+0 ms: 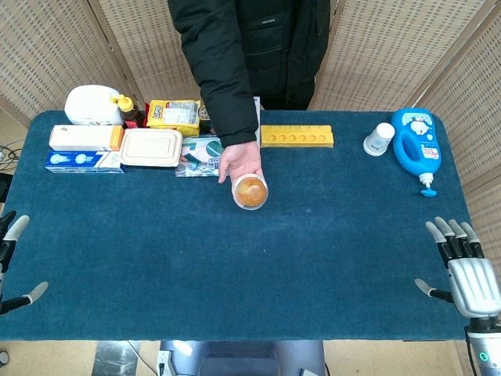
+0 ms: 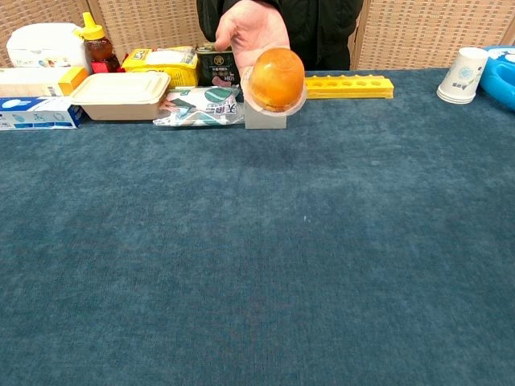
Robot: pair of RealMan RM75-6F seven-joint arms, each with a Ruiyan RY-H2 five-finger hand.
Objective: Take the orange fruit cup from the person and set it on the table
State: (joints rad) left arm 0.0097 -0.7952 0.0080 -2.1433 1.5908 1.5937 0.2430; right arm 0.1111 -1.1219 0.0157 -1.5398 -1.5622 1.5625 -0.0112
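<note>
Fruit cup: the orange fruit cup (image 1: 250,191) was held above the table (image 1: 235,266) in the person's hand (image 1: 237,161), near the table's middle toward 12 o'clock; in the chest view it was tipped toward the camera, showing orange fruit filling a clear cup.
Left hand: the left hand (image 1: 11,235) sat at the table's 8 o'clock edge, only fingers showing, apart and holding nothing.
Right hand: the right hand (image 1: 466,270) rested at the 4 o'clock corner, fingers spread, thumb out, empty.
Lunch box: a beige lidded box (image 1: 150,147) lay closed at 11 o'clock; contents hidden.
Packets: a yellow snack bag (image 1: 174,114) stood behind it, a green-and-white pouch (image 1: 200,155) beside it.
Boxes: a white-and-orange carton (image 1: 84,138) and a blue box (image 1: 81,162) lay at 10 o'clock, both closed.
Bottle: an amber bottle (image 2: 96,47) with yellow cap stood beside a white wipes pack (image 1: 92,104).
Tray: a yellow tray (image 1: 297,136) with a row of round wells lay at 12 o'clock.
Paper cup: a white cup (image 1: 379,139) stood at 1 o'clock, just beside a blue detergent bottle (image 1: 417,145) lying flat.
</note>
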